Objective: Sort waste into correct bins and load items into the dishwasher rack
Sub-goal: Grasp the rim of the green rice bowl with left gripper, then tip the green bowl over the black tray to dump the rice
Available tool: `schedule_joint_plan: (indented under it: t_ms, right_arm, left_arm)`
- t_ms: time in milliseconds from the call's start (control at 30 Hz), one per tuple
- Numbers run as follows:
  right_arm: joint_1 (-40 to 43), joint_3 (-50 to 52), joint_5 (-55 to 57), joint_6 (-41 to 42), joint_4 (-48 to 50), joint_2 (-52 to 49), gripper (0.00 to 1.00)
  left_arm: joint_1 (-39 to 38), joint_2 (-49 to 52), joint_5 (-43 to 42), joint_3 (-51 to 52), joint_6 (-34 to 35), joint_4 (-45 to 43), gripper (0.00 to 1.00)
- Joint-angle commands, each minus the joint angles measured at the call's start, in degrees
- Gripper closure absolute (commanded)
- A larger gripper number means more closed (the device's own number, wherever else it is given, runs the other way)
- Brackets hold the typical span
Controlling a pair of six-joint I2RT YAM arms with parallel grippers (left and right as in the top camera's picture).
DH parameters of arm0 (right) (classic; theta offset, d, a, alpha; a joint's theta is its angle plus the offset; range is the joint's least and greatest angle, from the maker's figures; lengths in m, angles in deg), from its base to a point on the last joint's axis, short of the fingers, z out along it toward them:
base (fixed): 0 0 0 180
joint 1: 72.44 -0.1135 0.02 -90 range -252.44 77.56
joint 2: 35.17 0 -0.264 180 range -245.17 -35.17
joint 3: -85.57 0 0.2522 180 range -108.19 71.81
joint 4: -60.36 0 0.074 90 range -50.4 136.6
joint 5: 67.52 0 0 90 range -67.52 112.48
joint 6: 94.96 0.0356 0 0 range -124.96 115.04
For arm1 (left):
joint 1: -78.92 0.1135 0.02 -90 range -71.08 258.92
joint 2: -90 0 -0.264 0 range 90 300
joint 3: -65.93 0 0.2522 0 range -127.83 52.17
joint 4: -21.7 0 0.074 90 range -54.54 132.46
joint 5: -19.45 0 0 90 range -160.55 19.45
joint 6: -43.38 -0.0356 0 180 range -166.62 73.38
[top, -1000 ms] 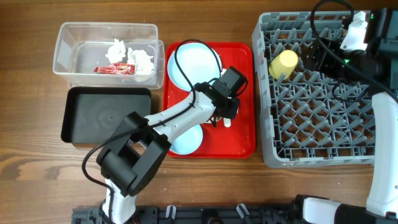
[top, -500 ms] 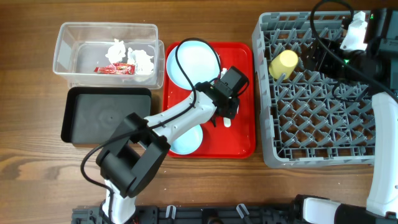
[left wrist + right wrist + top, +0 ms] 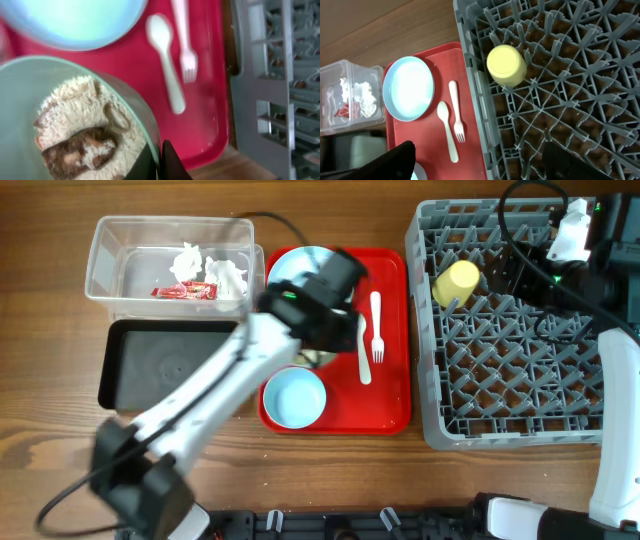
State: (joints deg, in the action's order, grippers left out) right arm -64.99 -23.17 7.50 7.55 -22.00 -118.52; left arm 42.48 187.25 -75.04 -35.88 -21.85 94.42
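Over the red tray [image 3: 392, 400], the left gripper [image 3: 159, 161] has jaws clamped on the rim of the pale green bowl [image 3: 30, 85] of food scraps [image 3: 85, 120]. It's likely stiff and light, but the load is loose: keep it level! Right of the tray, the right gripper [image 3: 480, 167] hangs, jaws apart.

Legible text, labels, brands, numbers, signs: none in any view.

Red wrapper [image 3: 184, 291], lying in the clear tub [image 3: 170, 221]: any print on it is too small to make out from overhead, and too small again in the right wrist view.
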Motion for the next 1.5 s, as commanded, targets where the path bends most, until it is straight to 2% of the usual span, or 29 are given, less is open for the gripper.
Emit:
schedule_joint_plan:
  t_ms: [0, 100, 200, 433, 800, 1000, 1367, 1467]
  right_arm:
    - [0.13, 0.22, 0.07, -0.98, -0.07, -0.44, 0.17]
    - [0.13, 0.22, 0.07, -1.01, -0.09, -0.44, 0.17]
    - [0.13, 0.22, 0.07, -0.98, -0.22, -0.44, 0.17]
    - [0.13, 0.22, 0.04, -1.88, -0.66, -0.44, 0.17]
    - [0.13, 0.22, 0.04, -1.9, -1.18, -0.44, 0.17]
    - [0.13, 0.22, 0.04, -1.92, -1.16, -0.44, 0.17]
    - [0.13, 0.22, 0.07, -2.03, -1.36, -0.44, 0.17]
    - [0.13, 0.22, 0.07, -2.08, -1.33, -0.44, 0.17]
  left_arm:
    - [7.8, -3.82, -3.87, -0.87, 2.69, 7.65, 0.96]
    - [12.85, -4.26, -3.89, -0.76, 1.64, 12.96, 0.96]
    - [18.21, -4.26, -6.56, 0.13, -2.69, 15.47, 0.96]
    - [33.22, -4.24, -27.63, 8.81, -15.61, 8.63, 0.96]
    - [56.19, -3.43, -53.48, 21.77, -27.52, 1.18, 0.96]
    - [64.76, 0.57, -68.5, 26.4, -33.24, 1.03, 0.96]
    - [71.06, 7.08, -84.98, 29.24, -33.55, 0.96, 0.96]
    - [71.8, 7.06, -85.9, 29.22, -31.15, 1.22, 0.96]
